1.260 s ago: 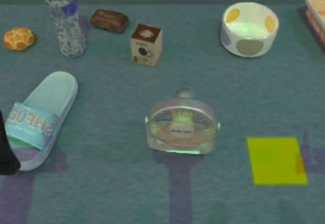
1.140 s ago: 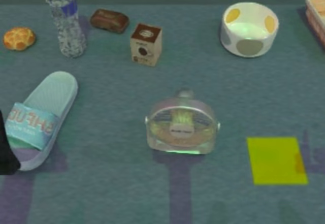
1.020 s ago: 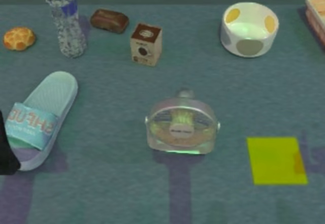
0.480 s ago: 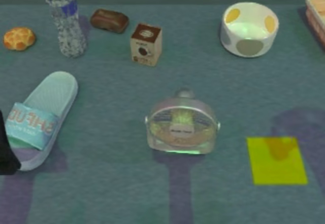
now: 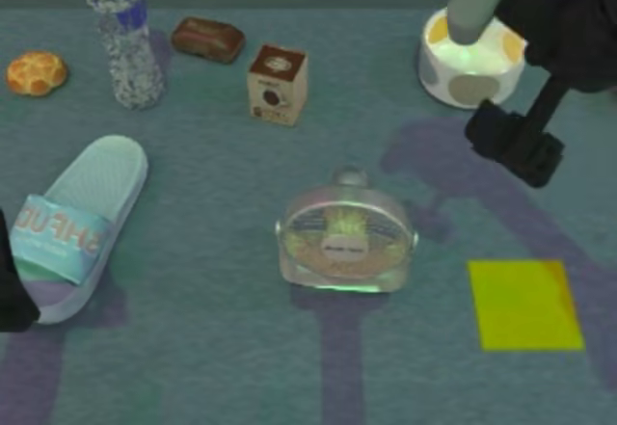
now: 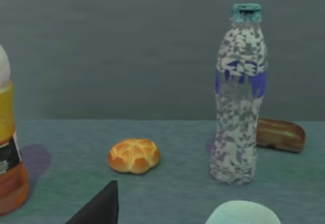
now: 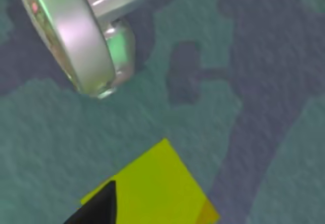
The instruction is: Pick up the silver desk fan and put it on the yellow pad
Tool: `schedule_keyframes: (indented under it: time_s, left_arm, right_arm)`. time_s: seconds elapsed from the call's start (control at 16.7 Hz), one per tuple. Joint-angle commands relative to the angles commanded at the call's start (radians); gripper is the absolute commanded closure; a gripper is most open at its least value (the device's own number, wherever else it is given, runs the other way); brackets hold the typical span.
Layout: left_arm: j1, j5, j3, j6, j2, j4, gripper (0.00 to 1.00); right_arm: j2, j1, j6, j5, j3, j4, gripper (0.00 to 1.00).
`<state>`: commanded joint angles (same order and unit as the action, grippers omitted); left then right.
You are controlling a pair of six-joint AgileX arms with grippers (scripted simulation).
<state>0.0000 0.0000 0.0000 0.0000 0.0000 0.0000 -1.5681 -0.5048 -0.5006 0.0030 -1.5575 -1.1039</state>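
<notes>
Right arm reaching in from the top right, its tool (image 5: 516, 143) aloft, left arm parked at left edge

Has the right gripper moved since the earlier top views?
Yes. Absent from them earlier, the right gripper now hangs just below the white dotted bowl, up-right of the silver desk fan.

Clear crinkled plastic bottle with blue label and teal cap (image 6: 238, 97) upright on teal tabletop (image 6: 172, 148). Golden round bun (image 6: 133, 155) beside; brown oblong loaf (image 6: 281, 134) behind; orange juice bottle (image 6: 9, 153) at edge.
</notes>
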Motion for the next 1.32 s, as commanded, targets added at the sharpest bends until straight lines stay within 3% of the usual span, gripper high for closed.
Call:
schedule_keyframes:
  time_s: [0.3,0.6,1.08,1.32]
  left_arm:
    - [0.0,0.0,0.0,0.0,0.0,0.0,0.0]
    - [0.0,0.0,0.0,0.0,0.0,0.0,0.0]
    - [0.0,0.0,0.0,0.0,0.0,0.0,0.0]
    - [0.0,0.0,0.0,0.0,0.0,0.0,0.0]
  right_arm:
    - [-0.46,-0.139,-0.136,0.001,-0.474,-0.3,0.0]
    - [-0.706,-0.219,-0.215,0.002,-0.739,-0.471,0.0]
    - [-0.734,-0.225,-0.226,0.002,-0.767,-0.489,0.0]
    - [-0.715,-0.229,-0.227,0.002,-0.656,-0.397,0.0]
